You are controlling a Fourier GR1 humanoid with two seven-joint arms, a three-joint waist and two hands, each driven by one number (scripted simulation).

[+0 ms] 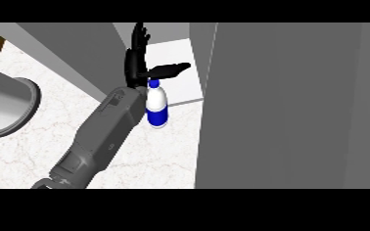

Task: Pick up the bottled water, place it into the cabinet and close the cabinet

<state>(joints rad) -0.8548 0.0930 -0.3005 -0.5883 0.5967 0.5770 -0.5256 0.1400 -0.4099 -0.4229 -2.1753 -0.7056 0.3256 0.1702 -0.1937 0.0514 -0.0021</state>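
Left hand [137, 61] is up at the cabinet opening, fingers straight and pointing toward the far side, thumb stuck out sideways to the right, so spread apart, clamped on nothing. Its grey forearm [101, 132] runs diagonally from the lower left edge of the view across the marbled counter [43, 151]. Bottled water [157, 105] stands upright just right of the wrist, blue cap directly under the thumb, white body with a blue band near the base; cannot tell if thumb and cap touch. Fingers do not wrap the bottle. Bottle sits on the counter, short of the front edge of the cabinet's white floor [177, 80]. Large grey cabinet door [282, 107] fills the right side, open, close beside the bottle. Grey round vessel [14, 105] at the counter's left edge. Right hand does not show.
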